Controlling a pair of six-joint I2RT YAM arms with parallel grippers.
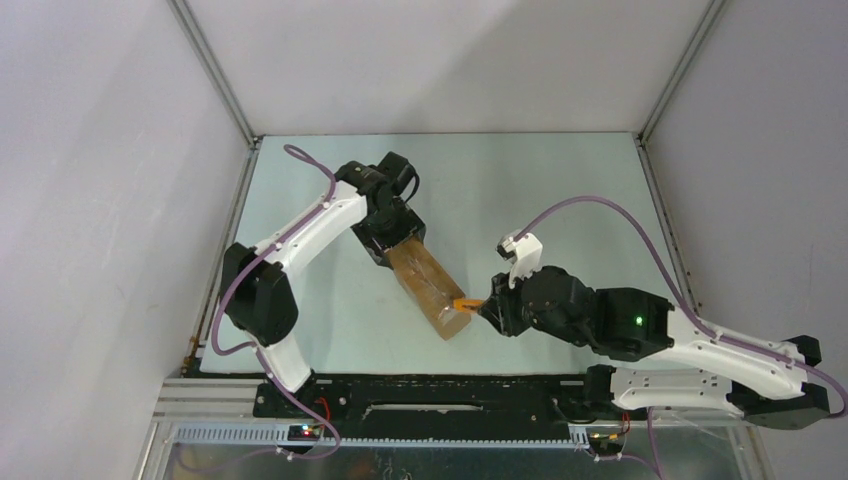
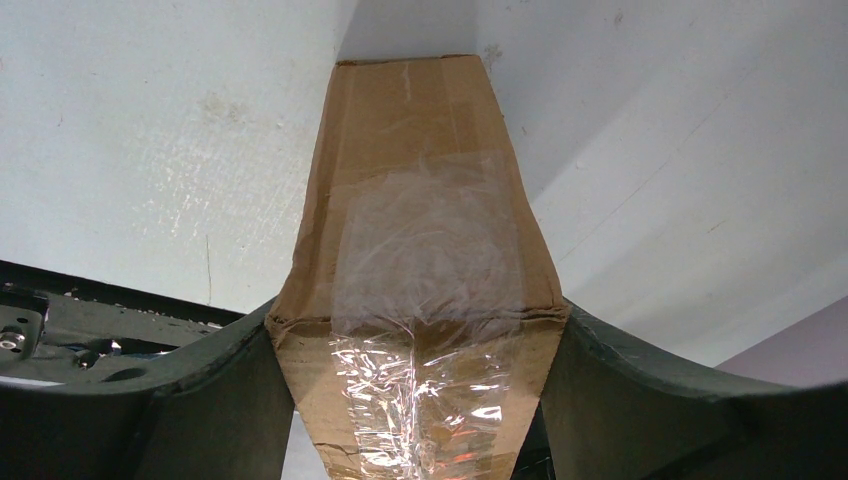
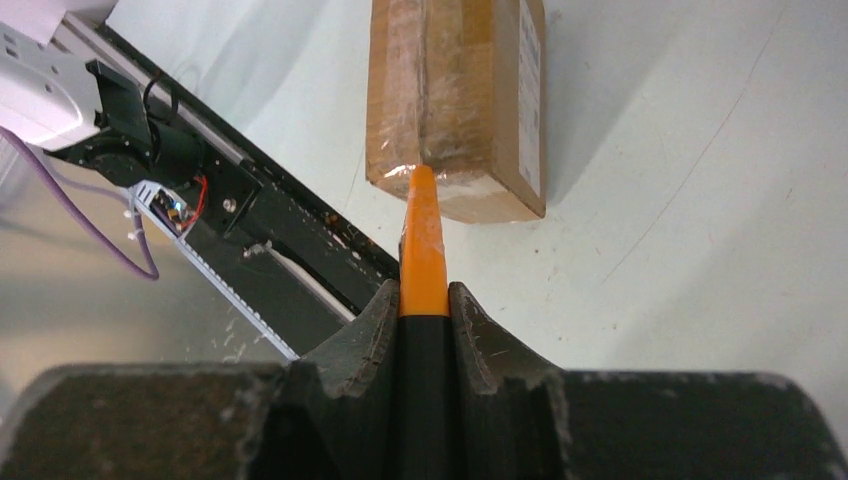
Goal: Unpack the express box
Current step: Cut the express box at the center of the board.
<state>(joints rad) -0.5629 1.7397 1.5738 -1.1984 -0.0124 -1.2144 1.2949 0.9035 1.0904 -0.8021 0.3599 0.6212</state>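
Note:
The express box (image 1: 430,285), brown cardboard wrapped in clear tape, lies slanted on the pale table (image 1: 570,200). My left gripper (image 1: 398,245) is shut on its far end, and the left wrist view shows the box (image 2: 430,190) pinched between both fingers of that gripper (image 2: 418,330). My right gripper (image 1: 490,305) is shut on a slim orange-and-black utility knife (image 1: 468,302). In the right wrist view the knife (image 3: 422,240) sticks out of the closed right gripper (image 3: 424,295), and its orange tip touches the taped near end of the box (image 3: 455,90). A white label runs along the box's right side.
The black base rail (image 1: 430,395) runs along the near table edge, close to the box's near end. White enclosure walls with metal posts (image 1: 215,75) close in the table on three sides. A white link of my left arm and its purple cable are by the rail.

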